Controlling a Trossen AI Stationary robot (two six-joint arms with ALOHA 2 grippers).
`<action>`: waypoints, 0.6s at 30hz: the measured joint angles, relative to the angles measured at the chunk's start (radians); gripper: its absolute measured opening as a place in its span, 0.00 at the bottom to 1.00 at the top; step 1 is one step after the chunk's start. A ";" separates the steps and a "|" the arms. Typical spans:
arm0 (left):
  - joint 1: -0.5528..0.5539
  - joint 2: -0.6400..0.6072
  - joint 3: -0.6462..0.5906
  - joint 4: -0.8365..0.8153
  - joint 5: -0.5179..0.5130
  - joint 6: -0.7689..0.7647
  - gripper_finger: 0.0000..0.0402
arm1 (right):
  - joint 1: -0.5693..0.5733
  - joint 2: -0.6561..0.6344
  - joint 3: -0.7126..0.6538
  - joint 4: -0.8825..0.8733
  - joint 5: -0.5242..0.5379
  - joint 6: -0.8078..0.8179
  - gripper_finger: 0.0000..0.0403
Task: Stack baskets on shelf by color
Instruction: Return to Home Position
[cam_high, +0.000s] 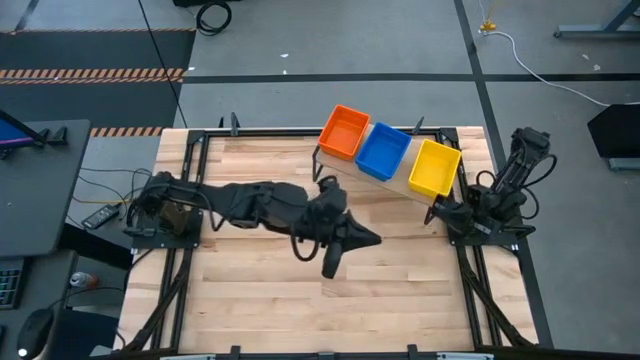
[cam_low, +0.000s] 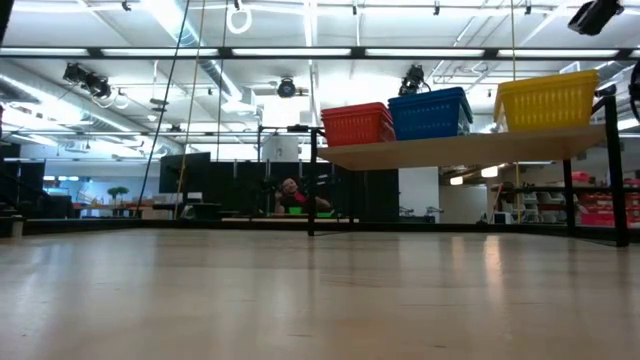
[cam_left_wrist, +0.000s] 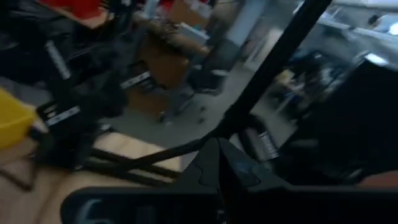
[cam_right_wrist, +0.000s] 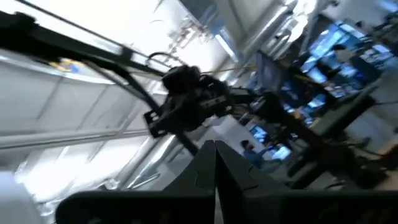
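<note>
— Pale slatted tabletop (cam_high: 260, 300) across the middle of the high view, grey floor all round. Left gripper (cam_left_wrist: 219, 143)?

— Hovers over the centre of that frame, fingers pressed together, grasping nothing. Lies just below the shelf (cam_low: 460, 150), apart from it.

— Right gripper (cam_right_wrist: 214, 146)?

— Clenched as well, empty, aimed up toward the ceiling. Tucked at the right edge of the tabletop, near the shelf's right end.

— Baskets?

— Up on the shelf, upper centre of the high view: orange stack (cam_high: 345, 132) at the left end, blue stack (cam_high: 384, 152) in the middle, yellow stack (cam_high: 434, 167) at the right, side by side. From table height, raised in the upper right of the frame.
</note>
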 joint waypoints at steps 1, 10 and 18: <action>0.004 0.004 -0.001 0.028 0.023 -0.011 0.00 | 0.003 -0.005 -0.008 0.004 -0.017 0.005 0.02; 0.038 0.084 -0.002 0.326 0.069 -0.141 0.01 | 0.012 -0.107 -0.088 0.009 -0.185 0.005 0.02; 0.046 0.088 -0.002 0.213 -0.067 -0.170 0.03 | 0.013 -0.154 -0.089 -0.050 -0.206 -0.025 0.02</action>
